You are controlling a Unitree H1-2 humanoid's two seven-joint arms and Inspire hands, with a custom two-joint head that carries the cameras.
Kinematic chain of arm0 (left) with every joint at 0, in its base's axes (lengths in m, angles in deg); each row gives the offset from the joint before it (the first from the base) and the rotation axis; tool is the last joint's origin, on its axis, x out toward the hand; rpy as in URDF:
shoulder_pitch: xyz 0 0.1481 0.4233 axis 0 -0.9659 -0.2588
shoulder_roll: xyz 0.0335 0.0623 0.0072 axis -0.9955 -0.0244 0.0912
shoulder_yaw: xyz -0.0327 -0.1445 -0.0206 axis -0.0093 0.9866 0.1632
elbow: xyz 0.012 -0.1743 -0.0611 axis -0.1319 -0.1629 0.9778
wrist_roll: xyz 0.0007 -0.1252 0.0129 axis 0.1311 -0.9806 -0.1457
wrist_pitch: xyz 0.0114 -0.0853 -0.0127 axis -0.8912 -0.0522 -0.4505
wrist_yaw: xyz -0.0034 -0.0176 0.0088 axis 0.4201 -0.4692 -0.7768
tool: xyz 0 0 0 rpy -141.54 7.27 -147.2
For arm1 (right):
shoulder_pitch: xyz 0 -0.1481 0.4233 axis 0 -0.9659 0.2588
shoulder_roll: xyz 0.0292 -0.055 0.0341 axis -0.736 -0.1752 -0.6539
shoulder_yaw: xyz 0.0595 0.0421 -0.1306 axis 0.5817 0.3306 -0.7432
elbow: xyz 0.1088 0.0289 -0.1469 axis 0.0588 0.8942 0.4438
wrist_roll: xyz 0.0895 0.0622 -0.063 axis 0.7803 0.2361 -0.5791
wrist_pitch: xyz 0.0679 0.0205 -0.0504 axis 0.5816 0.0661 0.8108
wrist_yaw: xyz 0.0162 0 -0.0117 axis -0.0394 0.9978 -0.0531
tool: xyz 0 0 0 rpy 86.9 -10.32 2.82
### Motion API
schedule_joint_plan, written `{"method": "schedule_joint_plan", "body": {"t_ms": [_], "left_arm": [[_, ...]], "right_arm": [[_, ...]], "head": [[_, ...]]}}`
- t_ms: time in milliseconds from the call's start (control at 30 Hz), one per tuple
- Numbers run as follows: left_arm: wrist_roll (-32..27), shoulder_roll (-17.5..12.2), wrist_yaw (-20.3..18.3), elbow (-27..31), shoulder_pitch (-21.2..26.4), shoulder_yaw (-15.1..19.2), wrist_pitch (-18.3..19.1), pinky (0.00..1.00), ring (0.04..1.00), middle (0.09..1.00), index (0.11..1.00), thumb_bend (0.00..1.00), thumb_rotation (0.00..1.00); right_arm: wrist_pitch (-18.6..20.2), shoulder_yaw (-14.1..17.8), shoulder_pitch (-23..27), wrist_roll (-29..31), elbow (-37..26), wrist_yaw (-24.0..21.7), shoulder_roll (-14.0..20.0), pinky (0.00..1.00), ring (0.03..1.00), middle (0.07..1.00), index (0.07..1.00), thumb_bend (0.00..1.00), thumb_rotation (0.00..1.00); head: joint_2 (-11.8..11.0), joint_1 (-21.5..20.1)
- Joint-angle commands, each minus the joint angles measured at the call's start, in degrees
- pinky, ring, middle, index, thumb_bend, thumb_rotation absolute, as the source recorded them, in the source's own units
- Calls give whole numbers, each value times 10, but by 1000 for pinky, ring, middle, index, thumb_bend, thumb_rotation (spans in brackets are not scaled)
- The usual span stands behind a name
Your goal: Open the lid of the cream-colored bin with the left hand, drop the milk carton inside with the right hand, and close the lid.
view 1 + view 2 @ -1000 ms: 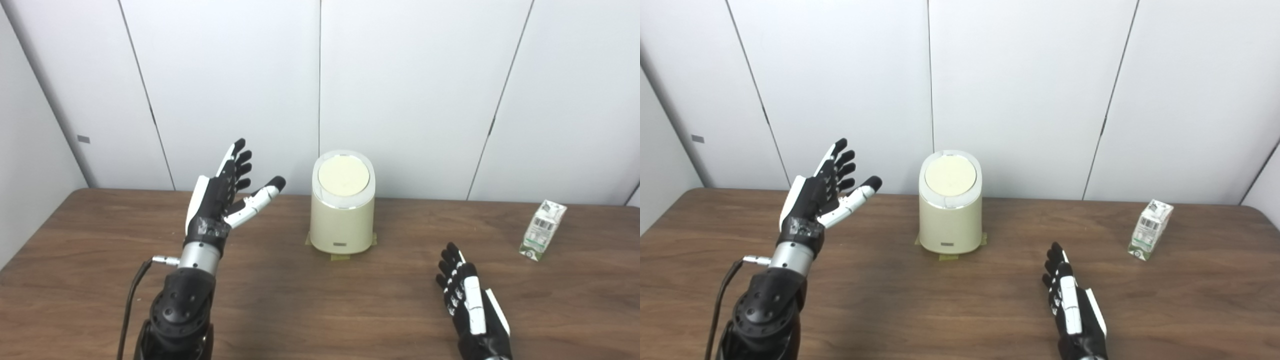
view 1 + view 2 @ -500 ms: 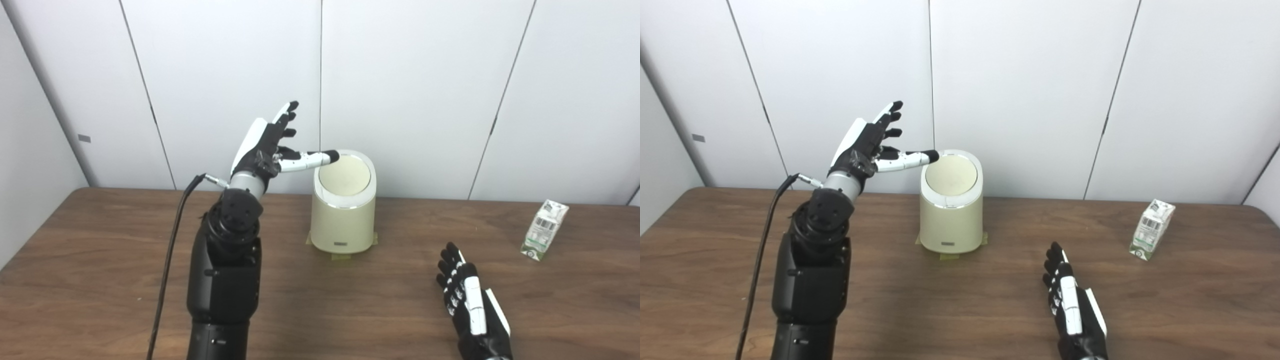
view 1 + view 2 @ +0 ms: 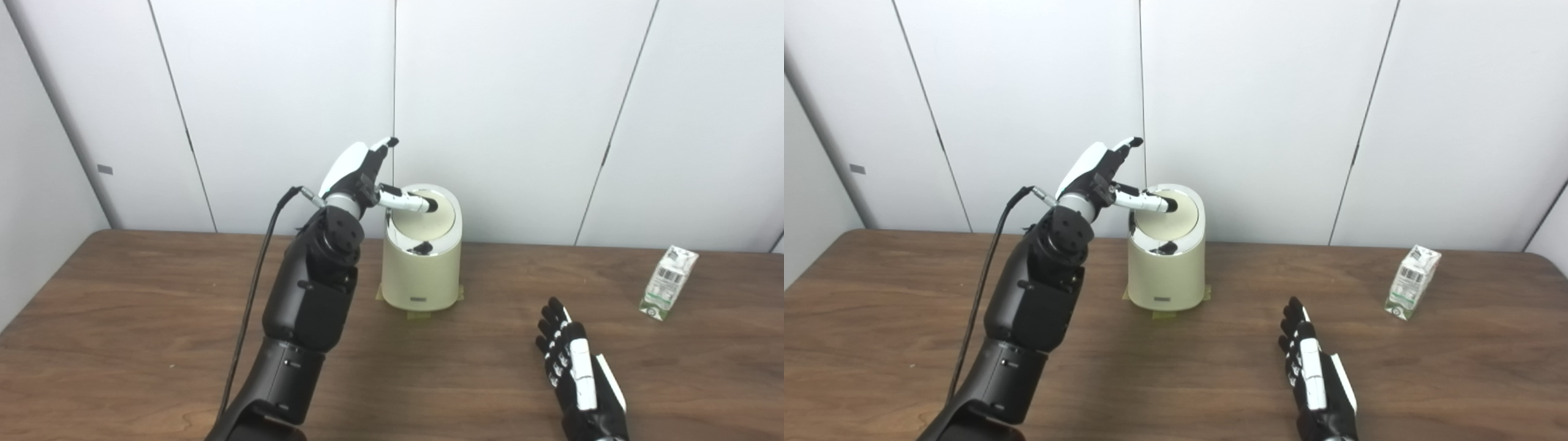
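The cream-colored bin (image 3: pixel 420 269) stands at the back middle of the table, its round lid (image 3: pixel 424 223) lying flat with a shiny rim. My left hand (image 3: pixel 361 174) is raised over the bin's back left, open, with its thumb stretched out over the lid; whether the thumb tip touches the lid I cannot tell. The milk carton (image 3: pixel 667 283) stands tilted at the far right of the table. My right hand (image 3: pixel 579 373) is held open above the table in front, well to the left of the carton, holding nothing.
The brown wooden table (image 3: pixel 122 318) runs up to a white panelled wall (image 3: pixel 520 92). Tape patches (image 3: pixel 419 315) sit under the bin's base. A black cable (image 3: pixel 251 294) hangs from my left wrist.
My left hand has moved from the table's left side and swung right over the bin, its thumb now reaching across the lid. The right hand, bin and carton have stayed put.
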Motion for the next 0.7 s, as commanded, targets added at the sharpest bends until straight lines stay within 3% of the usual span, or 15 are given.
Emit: {"method": "schedule_joint_plan", "body": {"t_ms": [0,100,267,467,667], "left_arm": [[12,-16,29,-1,36,-19,-4,777,968,1000,963,892,157],[20,-36,56,-23,39,-61,-18,766,929,977,949,903,145],[16,-58,84,-41,39,-106,-34,836,927,955,948,908,112],[27,-78,80,-49,44,-155,-20,904,928,950,951,906,48],[39,-92,85,-55,45,-185,-23,915,937,952,943,895,59]], "right_arm": [[0,-4,13,1,-20,1,-7,1000,1000,1000,1000,646,1000],[1,-7,11,2,-26,-1,-6,1000,1000,1000,1000,652,1000],[10,-10,8,1,-37,-1,-3,1000,1000,1000,1000,659,1000],[15,-11,7,6,-47,-7,-1,1000,1000,1000,1000,652,1000],[25,-9,6,15,-56,-8,-1,1000,1000,1000,1000,656,1000]], "head": [[2,0],[3,-1],[8,5],[14,8],[19,13]]}}
